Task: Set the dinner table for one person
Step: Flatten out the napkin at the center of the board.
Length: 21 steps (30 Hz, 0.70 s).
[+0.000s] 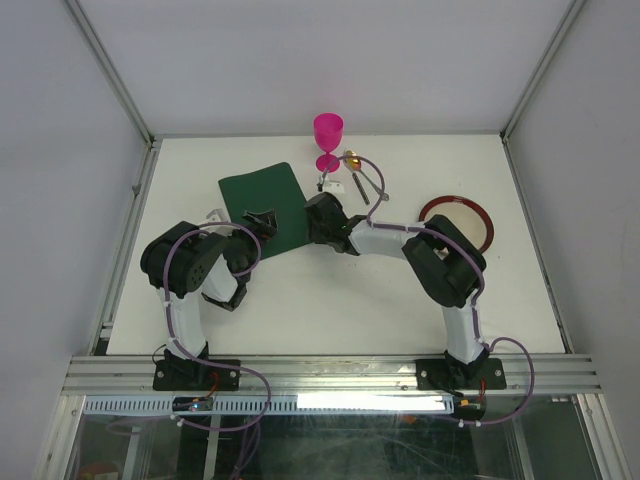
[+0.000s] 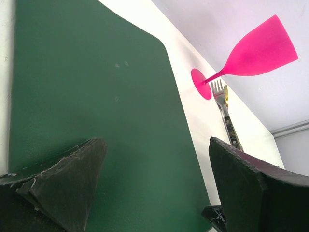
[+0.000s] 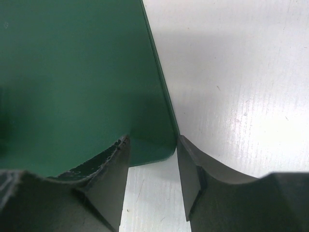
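The white dinner table (image 1: pixel 330 300) carries a dark green placemat (image 1: pixel 262 195) at the back left. My left gripper (image 1: pixel 262 221) hovers open over the mat's near part; in the left wrist view (image 2: pixel 157 142) only mat (image 2: pixel 96 87) lies between its fingers. My right gripper (image 1: pixel 312 208) is at the mat's right edge. In the right wrist view (image 3: pixel 153 140) its fingers are apart and straddle a rounded corner of the mat (image 3: pixel 77 72). A pink goblet (image 1: pixel 328 138) stands upright to the right of the mat's back right corner, also in the left wrist view (image 2: pixel 256 50).
A fork (image 2: pixel 225 107) and a gold spoon (image 1: pixel 353 160) lie right of the goblet. A dark red plate (image 1: pixel 470 210) sits at the right, partly hidden by my right arm. Aluminium rails edge the table.
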Each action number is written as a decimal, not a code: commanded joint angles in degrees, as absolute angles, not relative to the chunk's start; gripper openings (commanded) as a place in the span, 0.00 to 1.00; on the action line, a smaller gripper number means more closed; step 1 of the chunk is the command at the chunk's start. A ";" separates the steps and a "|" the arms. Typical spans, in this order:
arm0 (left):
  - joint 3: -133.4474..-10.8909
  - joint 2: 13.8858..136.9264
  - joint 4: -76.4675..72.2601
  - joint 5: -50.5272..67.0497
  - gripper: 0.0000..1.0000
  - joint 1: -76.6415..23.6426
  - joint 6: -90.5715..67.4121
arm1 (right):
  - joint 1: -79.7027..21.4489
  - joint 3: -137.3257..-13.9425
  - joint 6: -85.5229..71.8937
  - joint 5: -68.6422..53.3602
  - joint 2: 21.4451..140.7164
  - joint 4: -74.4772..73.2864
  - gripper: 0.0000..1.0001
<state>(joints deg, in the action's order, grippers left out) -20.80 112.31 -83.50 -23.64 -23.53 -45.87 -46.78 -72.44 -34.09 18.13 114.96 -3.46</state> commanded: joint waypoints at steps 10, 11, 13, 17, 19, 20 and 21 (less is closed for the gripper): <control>-19.69 114.56 -94.66 -22.05 0.93 -22.97 -47.91 | -46.93 -73.28 -37.93 13.56 113.91 0.97 0.46; -19.69 114.59 -94.67 -22.06 0.93 -22.95 -47.93 | -46.93 -73.24 -38.23 13.15 113.91 1.46 0.46; -19.61 114.58 -94.70 -22.06 0.93 -22.96 -48.00 | -46.93 -73.10 -38.87 12.39 113.83 1.97 0.45; -19.59 114.57 -94.74 -22.04 0.93 -22.89 -48.06 | -46.97 -73.16 -39.52 10.93 113.24 2.75 0.45; -19.60 114.60 -94.80 -22.06 0.93 -22.90 -48.08 | -47.10 -73.29 -39.66 10.58 113.04 2.95 0.45; -19.52 114.64 -94.83 -22.06 0.93 -22.92 -48.09 | -47.11 -73.22 -39.76 10.30 112.93 3.14 0.45; -19.51 114.68 -94.91 -22.06 0.93 -22.87 -48.08 | -47.08 -73.18 -39.85 10.10 112.82 3.23 0.45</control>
<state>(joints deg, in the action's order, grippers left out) -20.80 112.40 -83.59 -23.62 -23.51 -45.87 -45.95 -72.40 -37.01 15.38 114.96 -2.79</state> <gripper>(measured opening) 0.927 0.451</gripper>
